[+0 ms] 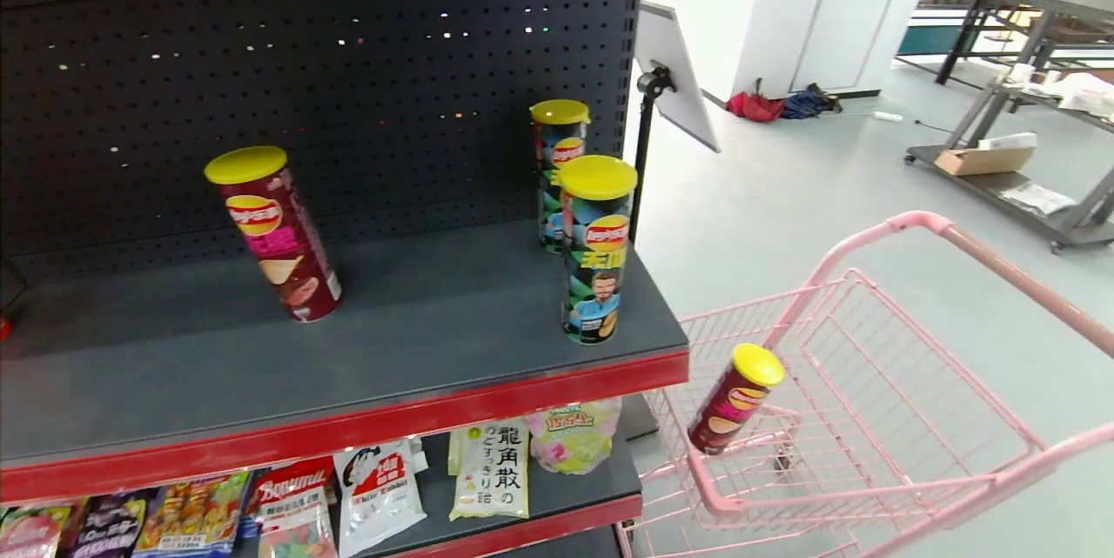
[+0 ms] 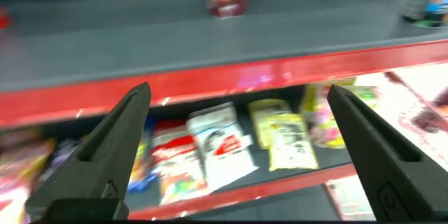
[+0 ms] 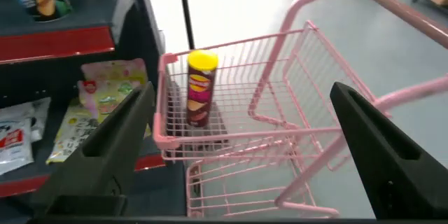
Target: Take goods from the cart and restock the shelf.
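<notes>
Both grippers spread wide, nothing held.
The left gripper (image 2: 234,161) is held out in front of the shelf (image 2: 140,42), facing it from above its red front edge. Its two dark fingers (image 2: 105,157) stand far apart with nothing between them. The right gripper (image 3: 241,161) is off the shelf's right end, higher than the top board and tilted downward, its fingers (image 3: 381,157) just as wide and bare.
</notes>
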Robot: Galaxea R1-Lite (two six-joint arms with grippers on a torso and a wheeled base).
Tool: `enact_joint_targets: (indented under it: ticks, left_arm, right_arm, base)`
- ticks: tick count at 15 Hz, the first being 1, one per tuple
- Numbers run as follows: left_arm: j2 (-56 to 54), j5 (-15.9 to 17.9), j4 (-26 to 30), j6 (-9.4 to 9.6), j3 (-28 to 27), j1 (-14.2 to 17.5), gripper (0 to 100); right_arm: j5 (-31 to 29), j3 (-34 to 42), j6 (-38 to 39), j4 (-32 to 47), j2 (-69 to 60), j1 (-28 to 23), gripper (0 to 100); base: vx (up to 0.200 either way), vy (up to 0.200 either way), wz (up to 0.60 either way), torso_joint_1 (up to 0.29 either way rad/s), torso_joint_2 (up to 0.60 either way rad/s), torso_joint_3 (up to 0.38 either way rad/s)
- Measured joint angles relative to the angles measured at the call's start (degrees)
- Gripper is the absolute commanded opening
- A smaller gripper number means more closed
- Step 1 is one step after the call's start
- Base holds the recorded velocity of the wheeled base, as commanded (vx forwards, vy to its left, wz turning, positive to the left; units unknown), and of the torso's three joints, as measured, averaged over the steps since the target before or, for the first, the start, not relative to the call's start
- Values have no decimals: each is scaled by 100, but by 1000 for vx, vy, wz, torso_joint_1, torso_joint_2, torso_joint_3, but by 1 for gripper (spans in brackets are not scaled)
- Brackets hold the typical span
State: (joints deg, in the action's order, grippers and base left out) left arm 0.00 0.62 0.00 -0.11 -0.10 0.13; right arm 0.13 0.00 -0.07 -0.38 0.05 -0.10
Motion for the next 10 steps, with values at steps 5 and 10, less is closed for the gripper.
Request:
enact_joint_targets:
  ticks: [5, 10]
  left_arm:
    - [0, 0, 0, 1, 2, 5, 100]
    - [0, 0, 0, -2, 0, 0, 100]
  right_arm:
    - [0, 0, 0, -5, 0, 0, 100]
    - [-9, 0, 0, -2, 0, 0, 100]
  base:
    - [0, 0, 0, 0, 0, 0]
    - [0, 0, 0, -63, 133, 77]
